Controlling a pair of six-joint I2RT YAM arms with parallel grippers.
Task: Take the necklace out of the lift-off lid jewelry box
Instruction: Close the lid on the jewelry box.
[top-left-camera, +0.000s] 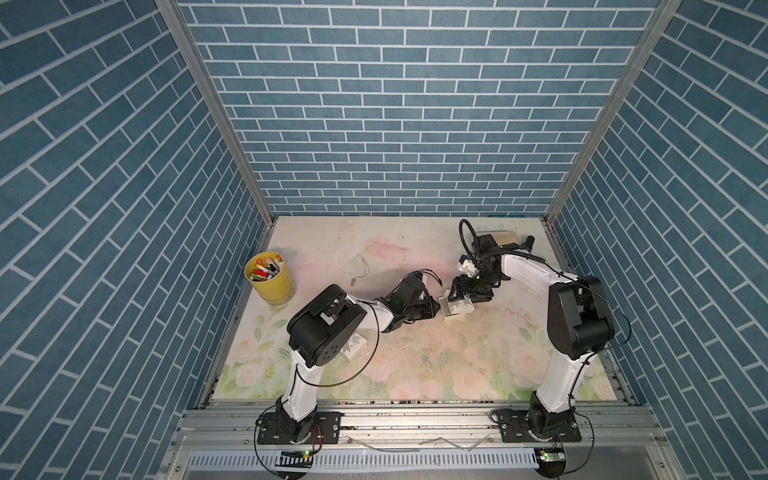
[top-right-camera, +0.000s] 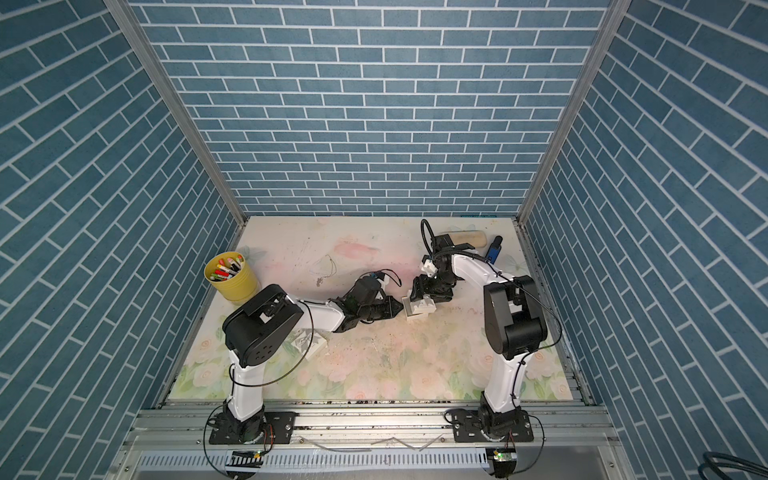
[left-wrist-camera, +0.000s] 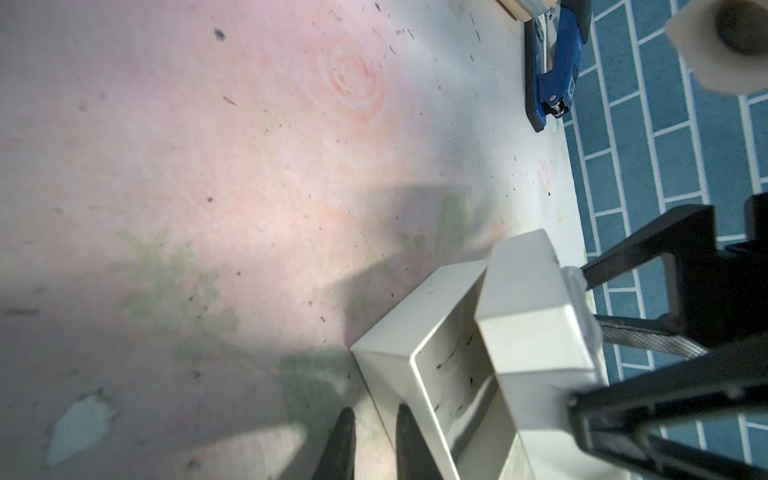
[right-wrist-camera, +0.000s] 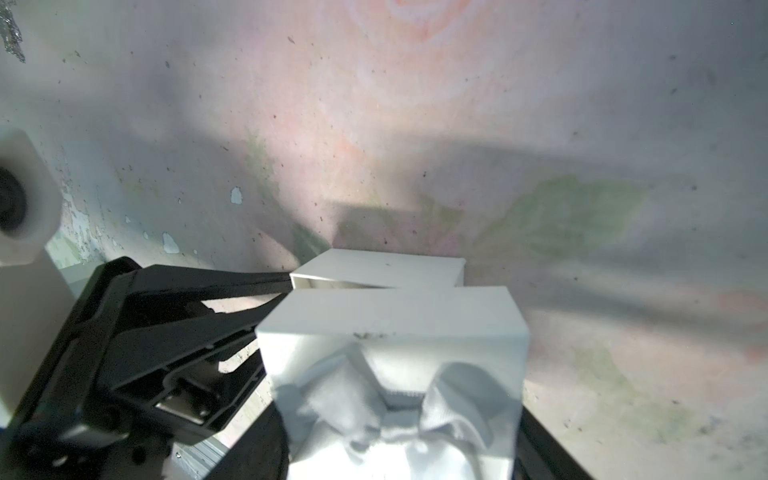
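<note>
- The necklace (top-left-camera: 357, 269) lies loose on the floral table (top-left-camera: 415, 361), well apart from the box.
- Left gripper (left-wrist-camera: 376, 440): jaws narrow, tips at the box base (left-wrist-camera: 415, 316) wall; I cannot tell whether it pinches.
- Right gripper (top-left-camera: 457, 300) clamps the bow-topped lid (right-wrist-camera: 390, 316), tilted over the open base.

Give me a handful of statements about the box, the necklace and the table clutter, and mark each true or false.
1. The right gripper holds the bow-topped lid, which is not closed on the box base. True.
2. The necklace lies inside the box base. False: the base looks empty in the left wrist view, and the necklace lies on the table, apart from it.
3. The yellow cup holds markers. True.
4. The blue stapler stands next to the yellow cup. False: it lies near the table's far right corner, across from the cup.
</note>
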